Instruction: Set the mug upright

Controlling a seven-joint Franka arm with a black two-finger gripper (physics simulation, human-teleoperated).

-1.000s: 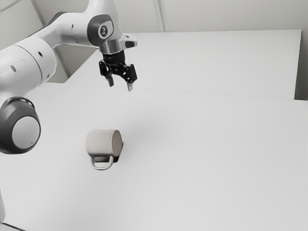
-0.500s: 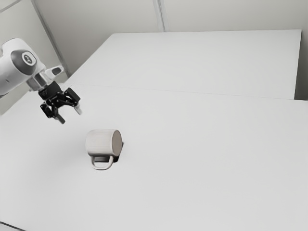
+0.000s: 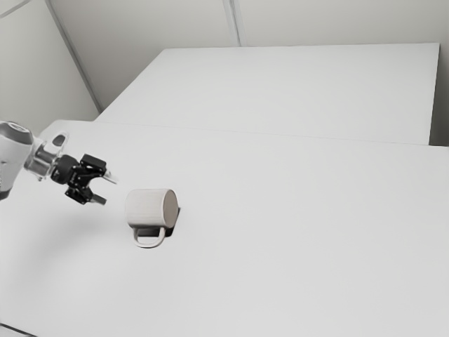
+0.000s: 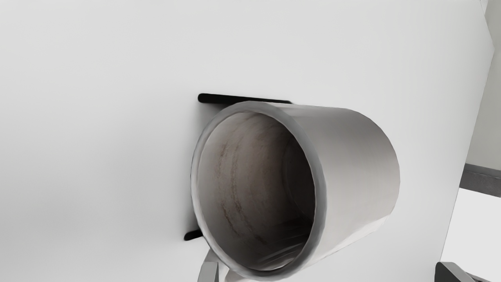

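Your mug (image 3: 145, 208): pale grey-beige, interior streaked brown; your gripper (image 3: 102, 189): black, grey-tipped; your table (image 3: 295, 239): plain white; your arm (image 3: 12, 151): white, dark-grey banded.

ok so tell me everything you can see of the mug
The mug is plain, pale grey-beige and looks ceramic, with straight round walls, a smooth rim and one looped handle. Its inside is darker, with brownish streaks along the wall. It lies on its side on the white table, mouth toward the exterior view's right. The table bears it; the open gripper is near its base there, with a gap between.
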